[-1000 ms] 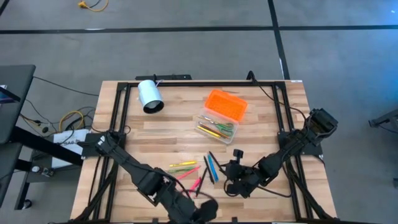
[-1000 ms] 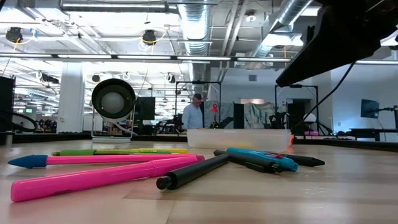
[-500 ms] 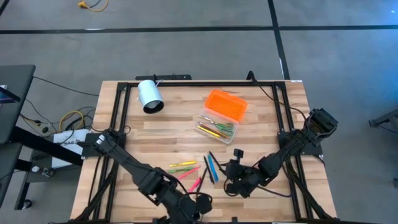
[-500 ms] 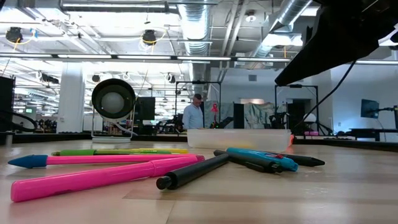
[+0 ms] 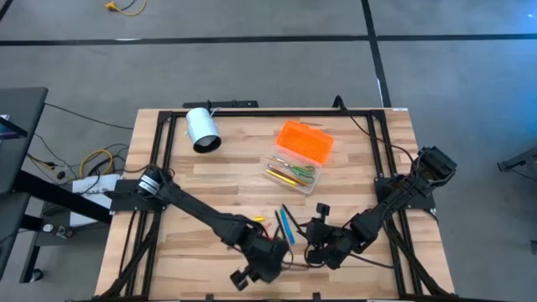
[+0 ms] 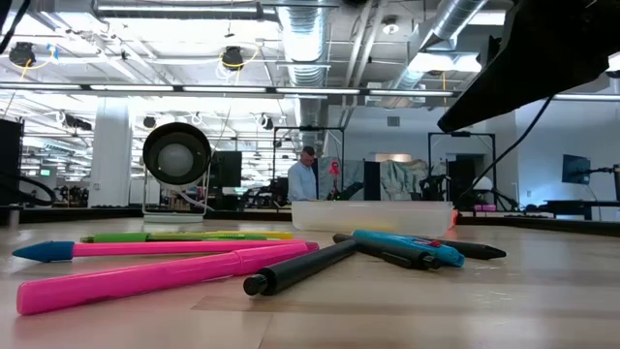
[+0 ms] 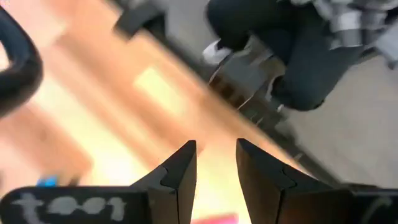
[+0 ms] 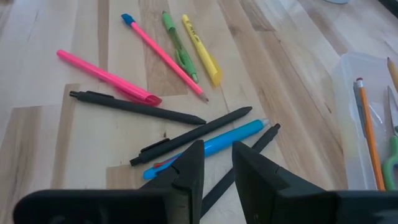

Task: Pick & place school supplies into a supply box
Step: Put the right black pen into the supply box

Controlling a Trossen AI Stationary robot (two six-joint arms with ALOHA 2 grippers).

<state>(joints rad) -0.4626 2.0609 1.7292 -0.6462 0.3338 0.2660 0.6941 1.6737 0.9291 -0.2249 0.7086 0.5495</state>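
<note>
1. Wood table (image 5: 235, 168): left arm now swung in across the loose pens. A second ago it was held high along the near edge. It now covers the yellow and pink ones in the high view.
2. Left gripper (image 7: 216, 158) now close to the near table edge, aimed out past it at a seated person's legs (image 7: 292, 68). Fingers narrower than a second ago but with a slim gap, nothing visible between them. Wrist view badly smeared, so likely mid-swing.
3. Right gripper (image 8: 216, 163) unchanged: hovering low over the blue pen (image 8: 211, 146) and crossed black pens (image 8: 134, 107), fingers slightly apart, empty.
4. Loose pens not shifted in the low view. Meaning, as a guess: left arm setting up for a pick, no grab made, no progress on the count.
5. Supply box: clear base (image 5: 292, 174) right of table centre, well apart from both grippers. Bright orange lid (image 5: 305, 141) off, lying against its far side.
6. Already inside the base: a few pencils plus green-handled scissors (image 5: 304, 174).
7. Still out on the table: two pink pens (image 8: 107, 78), green pen (image 8: 177, 43), yellow highlighter (image 8: 201, 58), the blue pen and several black ones. Roughly half done, by eye.
</note>
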